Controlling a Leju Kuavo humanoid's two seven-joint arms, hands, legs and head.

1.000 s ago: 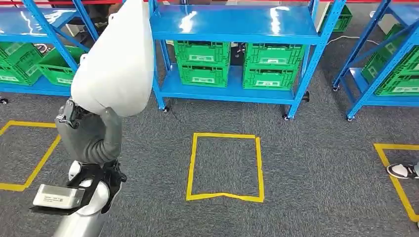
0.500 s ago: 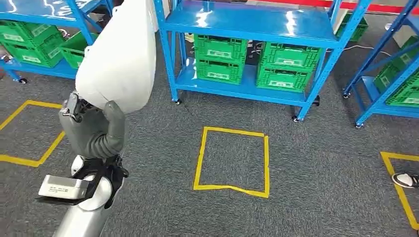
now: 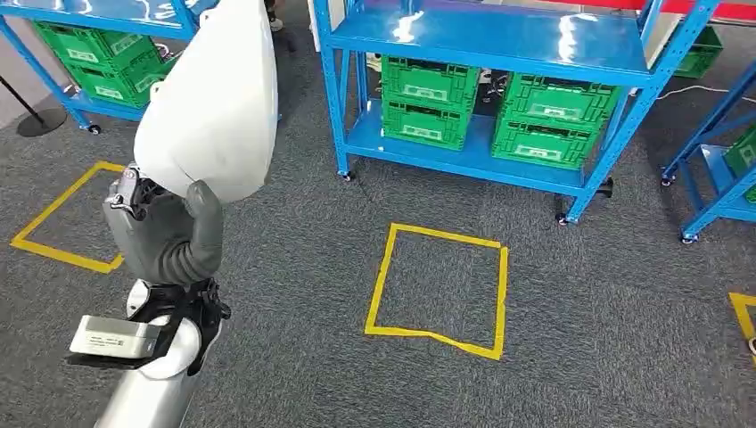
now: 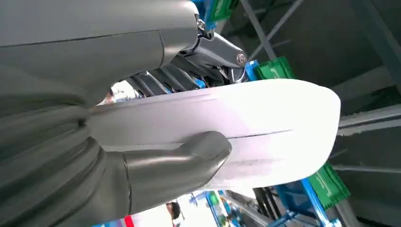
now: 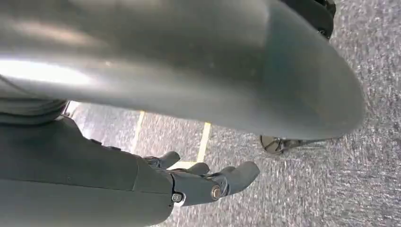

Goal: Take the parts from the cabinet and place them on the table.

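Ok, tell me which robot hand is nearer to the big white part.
Left. The left robot hand grips the white part, with its thumb lying across the part's face. The right robot hand holds nothing and hangs low over the carpet.

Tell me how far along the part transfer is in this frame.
Done: the pick-up appears complete, since the left hand grips a large white part, thumb pressed on its face in the left wrist view. In hand: carrying it above the grey carpet, with the blue rack of green crates ahead. Left: setting it down. The right hand hangs with nothing in it.
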